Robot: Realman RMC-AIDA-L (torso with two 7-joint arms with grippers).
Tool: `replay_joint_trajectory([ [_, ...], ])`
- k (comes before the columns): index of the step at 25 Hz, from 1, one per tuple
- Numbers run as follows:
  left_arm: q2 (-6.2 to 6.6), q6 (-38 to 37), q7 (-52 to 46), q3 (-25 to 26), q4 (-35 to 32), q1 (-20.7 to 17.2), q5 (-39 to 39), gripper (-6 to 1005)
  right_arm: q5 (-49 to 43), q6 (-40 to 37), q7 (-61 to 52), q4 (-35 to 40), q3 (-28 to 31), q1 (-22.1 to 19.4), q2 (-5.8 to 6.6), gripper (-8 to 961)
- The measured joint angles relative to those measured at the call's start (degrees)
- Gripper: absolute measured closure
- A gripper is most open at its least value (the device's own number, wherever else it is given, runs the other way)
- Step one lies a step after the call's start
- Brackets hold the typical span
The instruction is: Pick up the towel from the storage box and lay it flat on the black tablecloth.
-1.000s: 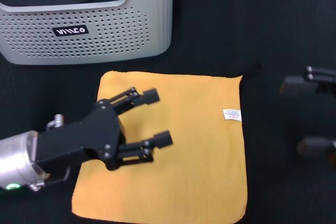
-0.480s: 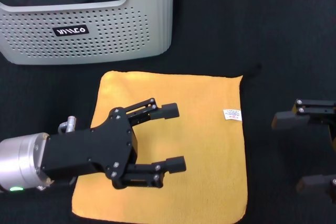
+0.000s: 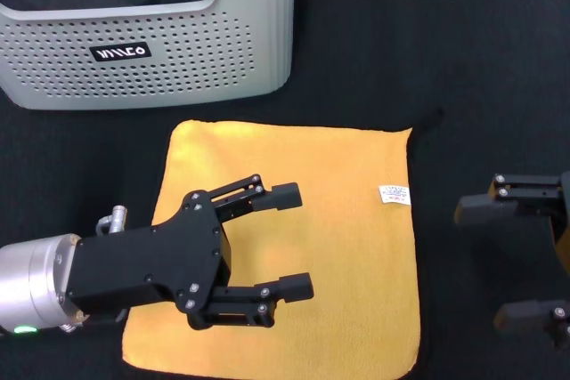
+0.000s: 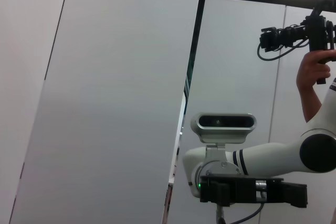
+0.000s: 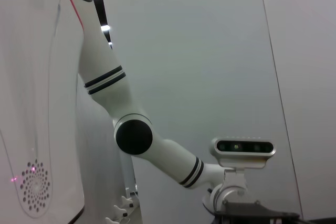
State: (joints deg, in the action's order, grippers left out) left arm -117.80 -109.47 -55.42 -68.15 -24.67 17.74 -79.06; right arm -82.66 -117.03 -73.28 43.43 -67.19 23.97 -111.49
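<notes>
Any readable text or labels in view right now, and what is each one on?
White lettering on the black label on the storage box: too stylised and blurred to read.
Small print on the white care tag of the towel: too small to read.
Red lettering on the white robot body panel: cut off, too little in view to read.

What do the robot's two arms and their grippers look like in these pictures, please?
The left gripper is matte black with linkage fingers, silver screws and blocky pads, on a silver cylindrical wrist with a green light. The right gripper is black too. The wrist views show white arm links with black bands.

Black tablecloth (image 3: 463, 60) carries flat towel (image 3: 338, 220), storage box (image 3: 178, 60).
</notes>
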Motion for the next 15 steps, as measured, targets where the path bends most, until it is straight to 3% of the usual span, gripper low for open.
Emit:
replay_joint_trajectory([
  [15,0.04,-0.04,-0.31,0.12,-0.28,0.44,0.11,125,-0.85,0.93,0.26,-0.19,0.22,0.11,-0.16,129],
])
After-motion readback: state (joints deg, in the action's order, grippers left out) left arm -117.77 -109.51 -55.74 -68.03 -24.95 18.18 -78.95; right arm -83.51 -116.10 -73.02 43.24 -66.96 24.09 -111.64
